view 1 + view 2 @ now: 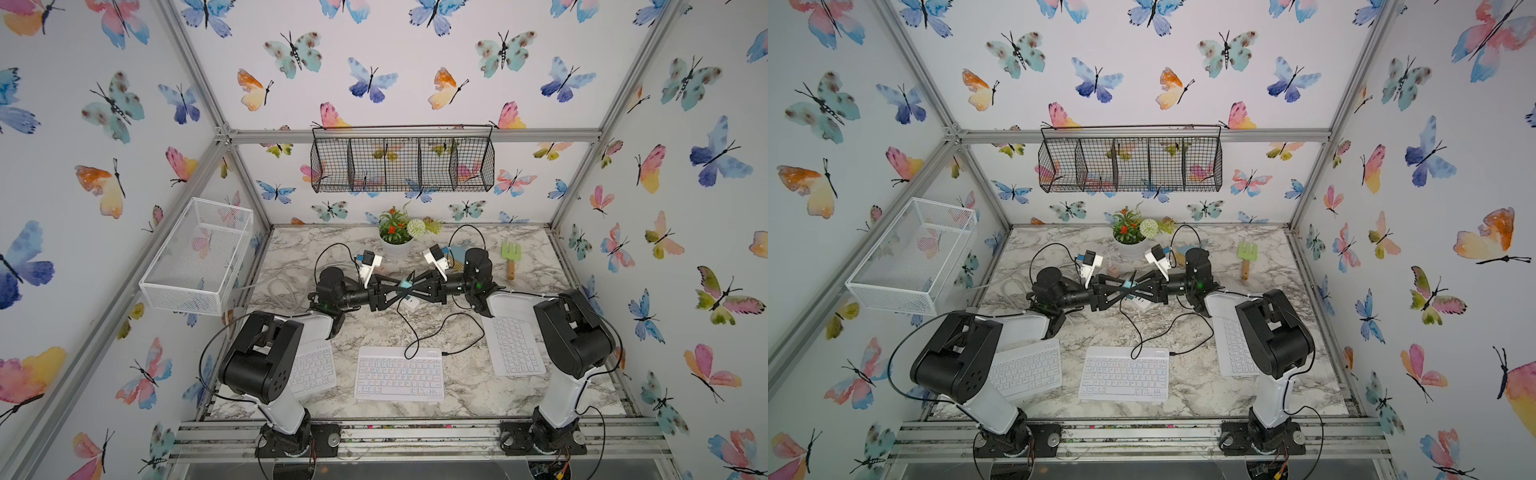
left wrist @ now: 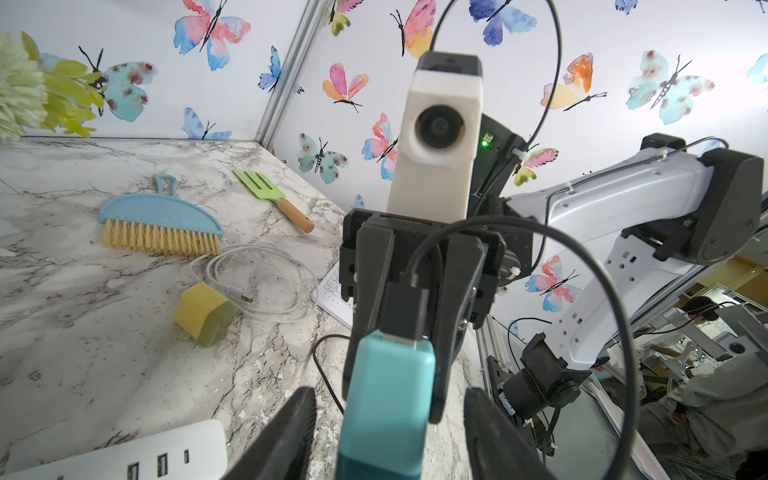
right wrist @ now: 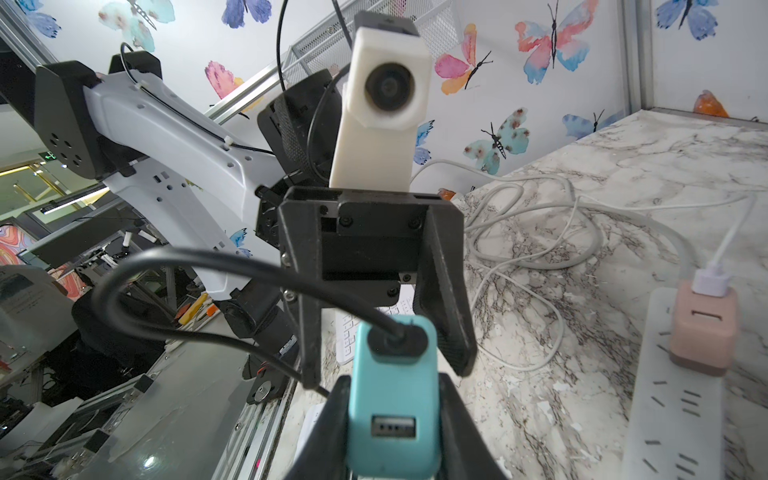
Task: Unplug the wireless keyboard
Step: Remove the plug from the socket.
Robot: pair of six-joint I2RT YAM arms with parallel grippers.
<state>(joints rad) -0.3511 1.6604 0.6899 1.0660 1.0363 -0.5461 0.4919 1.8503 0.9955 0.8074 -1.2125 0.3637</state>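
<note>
**Two robot arms meet beside the white power strip (image 3: 673,415) on a marble-patterned worktop (image 1: 461,395).** Their jaws point at each other around a teal USB charger block (image 1: 404,285).

The right gripper (image 3: 392,380) has its jaws closed on the sides of the block. The block's port face is turned toward that gripper's palm. A black USB plug (image 2: 405,309) sits in one port, and a second port beside it is open to view.

The left gripper (image 2: 390,392) faces the block from the opposite end. Its jaws are part-way open, one on each side, with a sliver of gap visible at both, so no contact can be made out.

The block is held clear of the power strip, which lies flat on the worktop. The strip carries a pink charger block (image 3: 702,332) with a white plug in it.

From the black plug, a black cable (image 3: 208,257) loops away from the power strip toward the arms' bases. There the wireless keyboard (image 1: 399,374) lies flat, well apart from the strip, and shows in both top views. The cable's far end reaches the keyboard's corner on the right arm's side. Whether it is seated there is too small to tell.
</note>
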